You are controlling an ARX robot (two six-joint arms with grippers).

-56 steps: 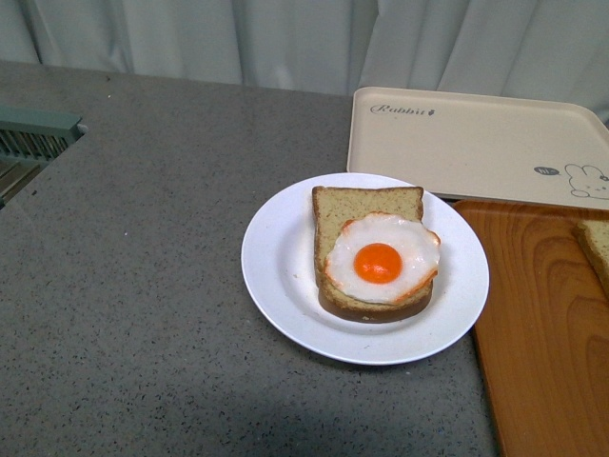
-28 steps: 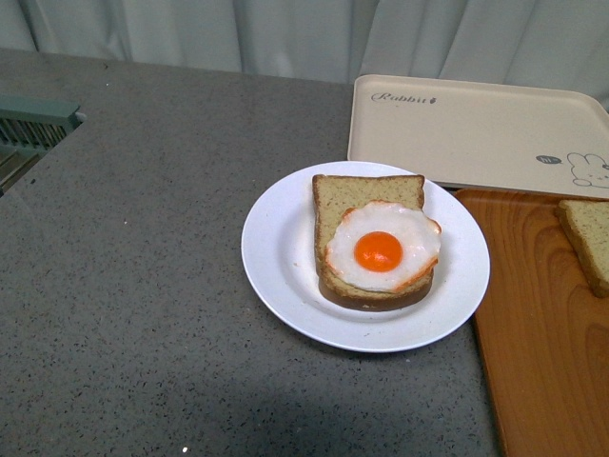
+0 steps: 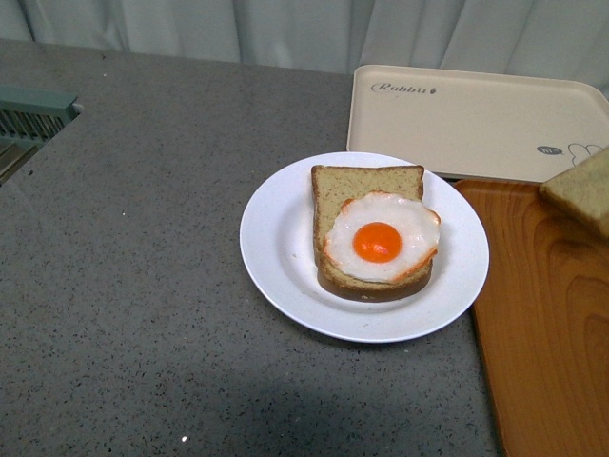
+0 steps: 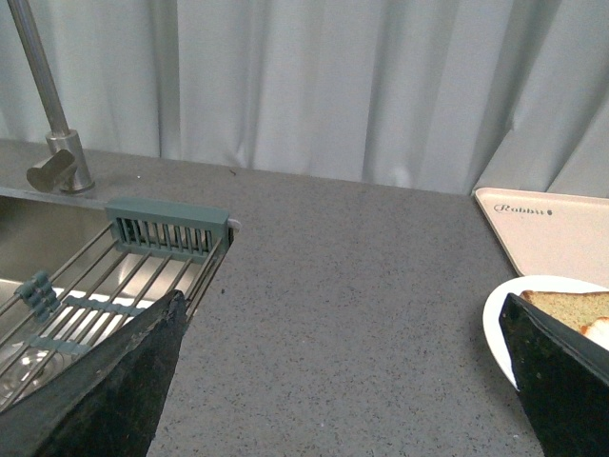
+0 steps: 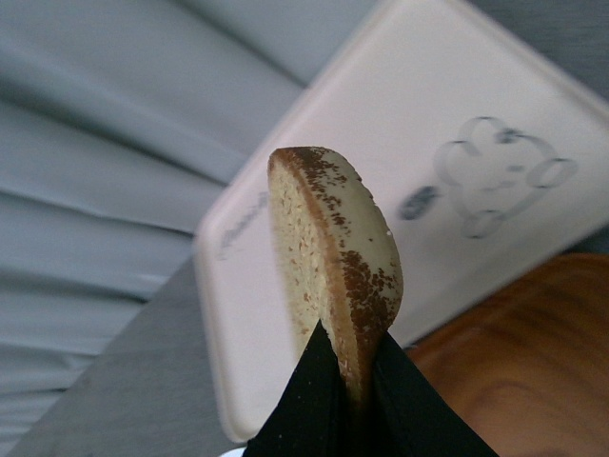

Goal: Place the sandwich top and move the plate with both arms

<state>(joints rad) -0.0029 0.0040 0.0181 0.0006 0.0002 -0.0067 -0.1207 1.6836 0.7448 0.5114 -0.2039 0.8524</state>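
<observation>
The round white plate [image 3: 276, 238] sits mid-counter and carries a bread slice topped with a fried egg [image 3: 378, 240]. The sandwich top [image 3: 580, 190] hangs tilted at the right edge of the front view, above the wooden tray. In the right wrist view my right gripper [image 5: 350, 381] is shut on the sandwich top [image 5: 328, 238], its black fingers pinching the crust edge-on. My left gripper [image 4: 343, 381] is open over bare counter, to the left of the plate [image 4: 500, 314]. Neither arm shows in the front view.
A cream rabbit-print tray [image 3: 466, 114] lies behind the plate. An orange-brown wooden tray [image 3: 542, 324] fills the right side, close to the plate's rim. A green sink rack [image 4: 143, 248] and a faucet [image 4: 52, 124] stand at the far left.
The sandwich top has lifted off the wooden tray and now hangs higher and tilted at the right edge. The plate and egg slice have not moved on the counter.
</observation>
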